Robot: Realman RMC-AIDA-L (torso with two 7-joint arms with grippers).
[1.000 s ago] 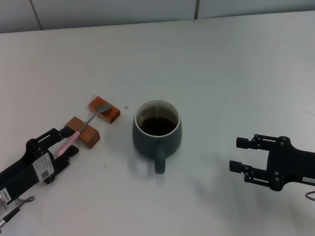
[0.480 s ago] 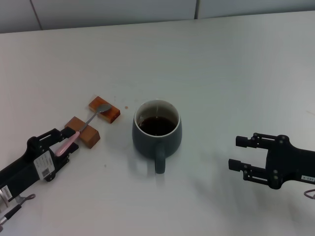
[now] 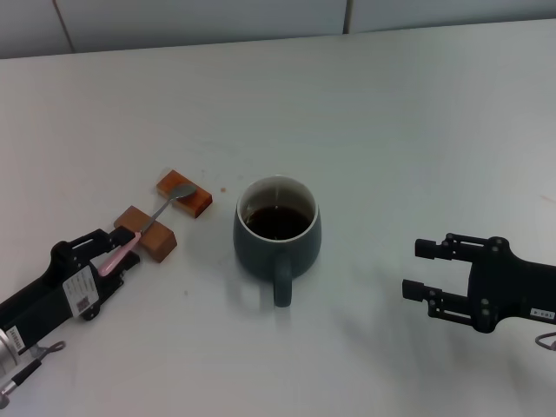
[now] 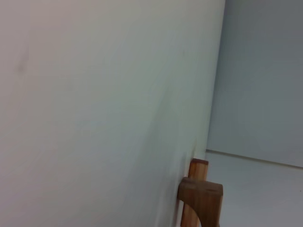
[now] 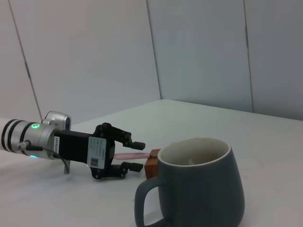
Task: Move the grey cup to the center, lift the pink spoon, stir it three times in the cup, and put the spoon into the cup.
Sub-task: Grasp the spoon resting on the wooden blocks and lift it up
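The grey cup [image 3: 261, 248] stands mid-table with dark liquid inside and its handle toward me; it also fills the near part of the right wrist view [image 5: 201, 191]. The pink spoon [image 3: 156, 213] lies across two brown wooden blocks, silver bowl on the far block, pink handle [image 5: 127, 155] over the near one. My left gripper [image 3: 122, 252] is closing, and its fingers straddle the end of the pink handle, as the right wrist view [image 5: 138, 154] shows. My right gripper [image 3: 415, 269] is open and empty, to the right of the cup.
The far wooden block [image 3: 195, 201] and the near wooden block [image 3: 152, 239] sit left of the cup on the white table [image 3: 391, 130]. The near block also shows in the left wrist view [image 4: 201, 196]. A wall runs along the table's far edge.
My left gripper has shifted slightly along the spoon's handle. My right gripper has drifted a little away from me. The spoon and cup have not moved.
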